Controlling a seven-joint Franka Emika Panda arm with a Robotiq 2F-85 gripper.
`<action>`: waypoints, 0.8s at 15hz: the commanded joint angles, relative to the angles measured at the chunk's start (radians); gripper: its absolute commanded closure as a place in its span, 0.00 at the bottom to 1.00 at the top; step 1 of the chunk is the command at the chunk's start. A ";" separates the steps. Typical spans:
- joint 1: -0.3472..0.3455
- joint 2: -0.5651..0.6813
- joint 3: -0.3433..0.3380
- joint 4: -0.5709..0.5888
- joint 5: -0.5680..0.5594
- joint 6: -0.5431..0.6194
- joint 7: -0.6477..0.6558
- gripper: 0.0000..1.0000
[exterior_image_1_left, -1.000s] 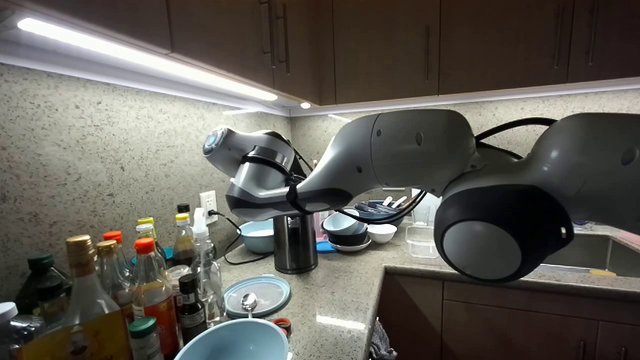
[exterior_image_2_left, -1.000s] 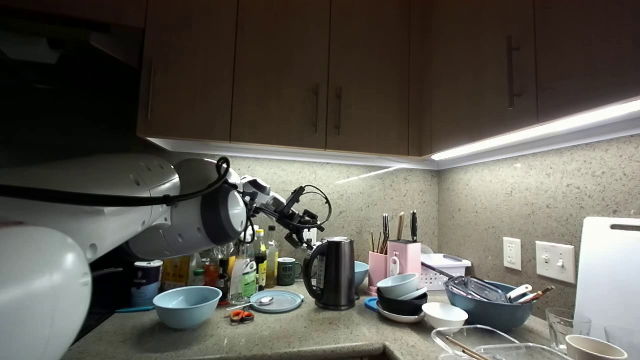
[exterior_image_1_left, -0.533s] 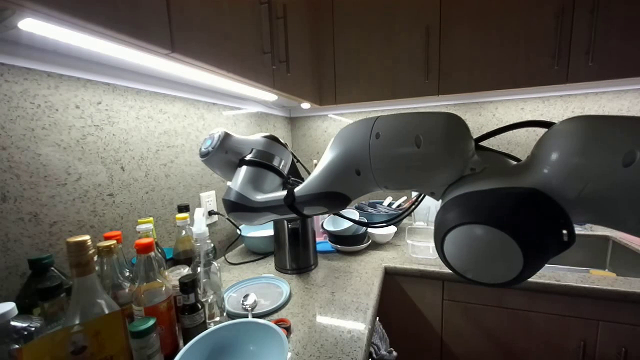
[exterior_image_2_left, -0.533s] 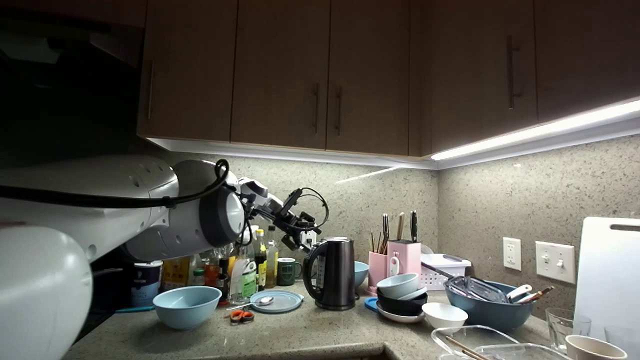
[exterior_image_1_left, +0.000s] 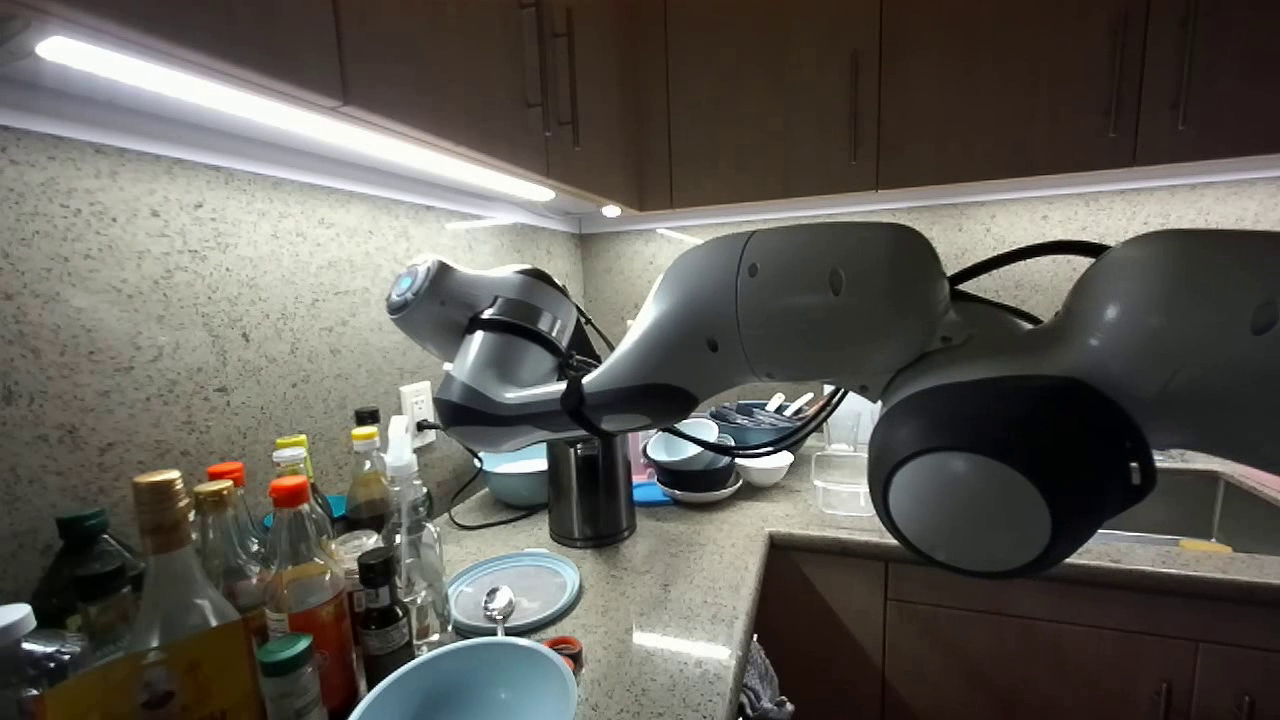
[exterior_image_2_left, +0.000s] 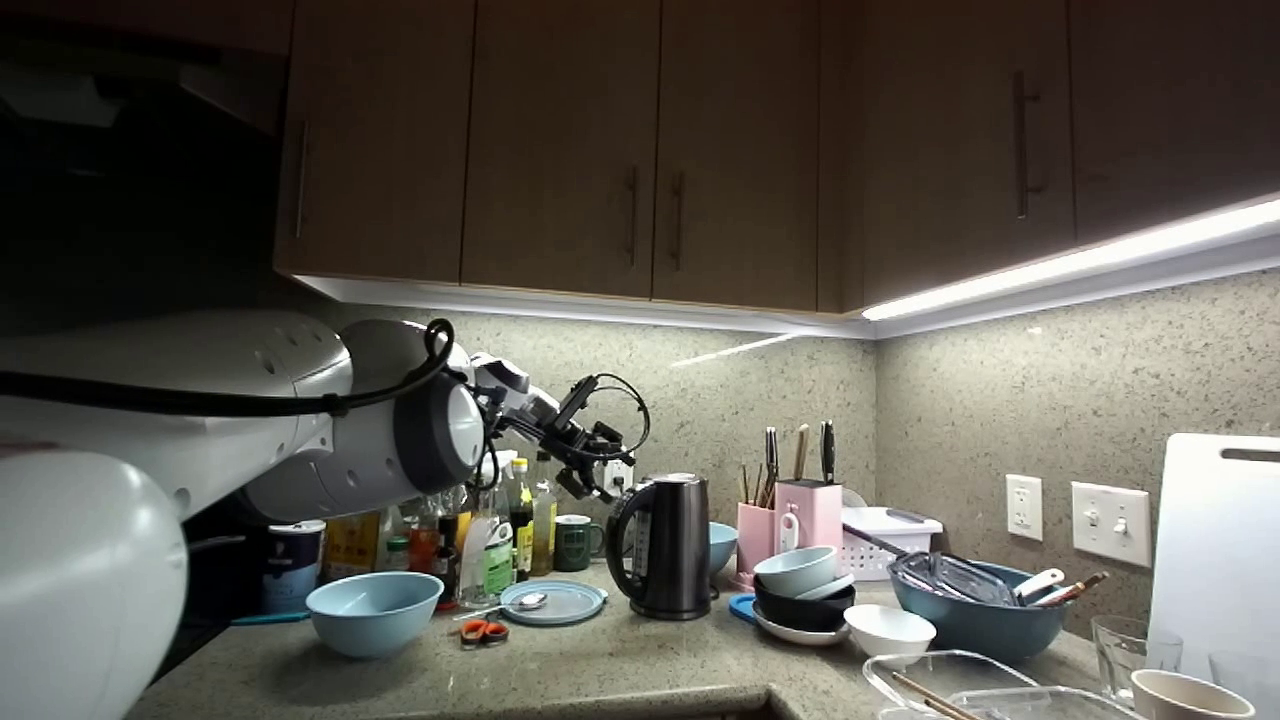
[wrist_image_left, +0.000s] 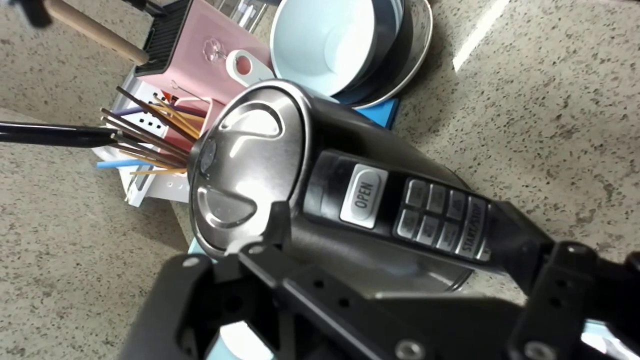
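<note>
A white strip light (exterior_image_1_left: 295, 121) glares beneath dim cupboards (exterior_image_1_left: 765, 100), and the kettle lid (wrist_image_left: 262, 162) catches bright reflections.

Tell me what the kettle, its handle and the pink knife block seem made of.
Kettle: probably stainless steel, semi-gloss, from its metallic reflections. Handle: likely plastic, smooth black without metallic sheen. Pink knife block: seems satin plastic, evenly coloured; painted wood isn't ruled out.

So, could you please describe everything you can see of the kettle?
The kettle stands upright on the counter, dark and metallic-looking, its lid closed. Its black handle bears a button marked OPEN and smaller keys, one reading START/STOP. The gripper is close to the handle; whether they touch, I cannot tell.
</note>
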 joint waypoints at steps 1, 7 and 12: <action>-0.020 -0.013 -0.006 -0.025 0.009 0.026 0.007 0.00; -0.036 -0.002 -0.002 -0.020 0.010 0.028 -0.009 0.00; -0.019 0.005 -0.005 -0.018 0.003 0.029 -0.019 0.00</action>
